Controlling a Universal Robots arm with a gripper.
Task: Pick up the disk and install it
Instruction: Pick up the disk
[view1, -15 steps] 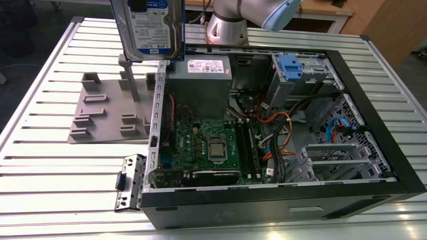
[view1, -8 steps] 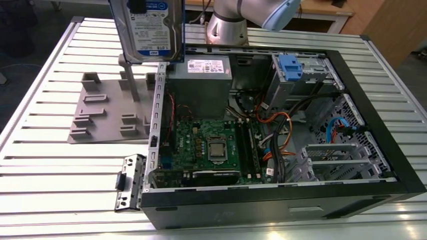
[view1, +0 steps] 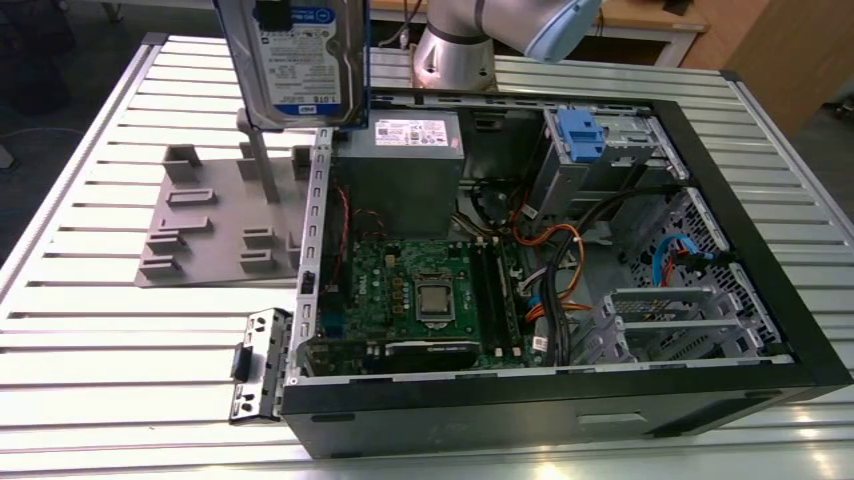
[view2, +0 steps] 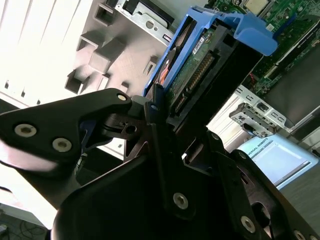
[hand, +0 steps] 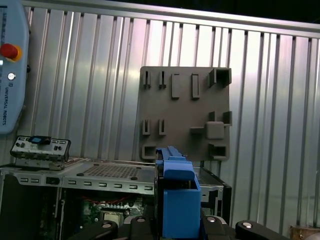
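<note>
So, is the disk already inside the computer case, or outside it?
Outside. The pincer grips the disk and holds it upright in the air, higher than the open case.

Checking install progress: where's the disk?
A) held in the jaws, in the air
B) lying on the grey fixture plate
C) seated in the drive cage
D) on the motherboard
A: the disk hangs upright in the air; the second wrist view shows the jaws shut on its blue carrier.
</note>
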